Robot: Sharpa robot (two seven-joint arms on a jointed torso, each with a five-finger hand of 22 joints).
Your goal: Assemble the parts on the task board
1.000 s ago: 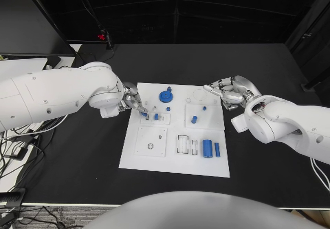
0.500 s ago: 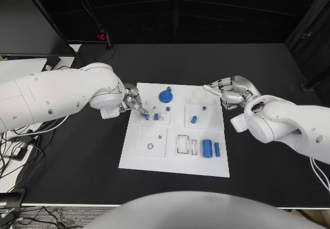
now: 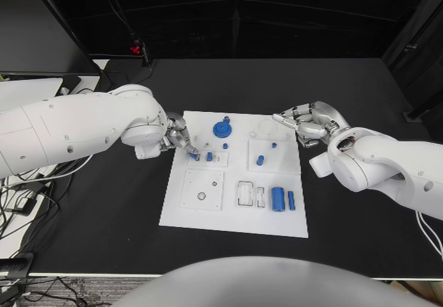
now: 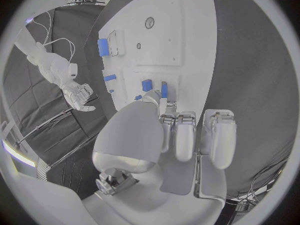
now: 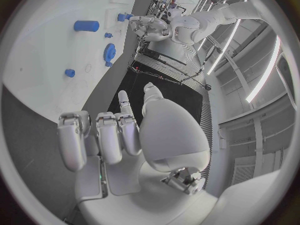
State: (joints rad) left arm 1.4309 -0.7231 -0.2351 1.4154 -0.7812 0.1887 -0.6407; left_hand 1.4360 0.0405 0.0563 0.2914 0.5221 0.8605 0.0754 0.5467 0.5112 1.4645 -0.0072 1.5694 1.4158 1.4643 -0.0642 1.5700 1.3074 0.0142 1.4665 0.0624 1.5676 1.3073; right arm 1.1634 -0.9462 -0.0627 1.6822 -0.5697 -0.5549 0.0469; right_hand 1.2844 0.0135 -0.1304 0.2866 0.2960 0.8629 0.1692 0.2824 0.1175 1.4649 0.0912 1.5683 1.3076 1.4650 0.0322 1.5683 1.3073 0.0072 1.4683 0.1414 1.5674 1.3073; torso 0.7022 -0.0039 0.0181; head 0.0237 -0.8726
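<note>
Two hands flank your task board (image 3: 277, 225): the left hand (image 3: 181, 140) pinches a small blue peg (image 3: 193, 153) at the board's left edge, beside a blue block (image 3: 209, 156); the right hand (image 3: 309, 124) hovers at the far right corner, fingers curled on nothing

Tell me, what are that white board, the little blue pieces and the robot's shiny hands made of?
The task board looks like matte white plastic: flat, even, no glare. The blue parts, such as the gear and the cylinder, look like smooth moulded or printed plastic. The left hand and right hand look metallic, silver with bright highlights, though possibly coated plastic.
</note>
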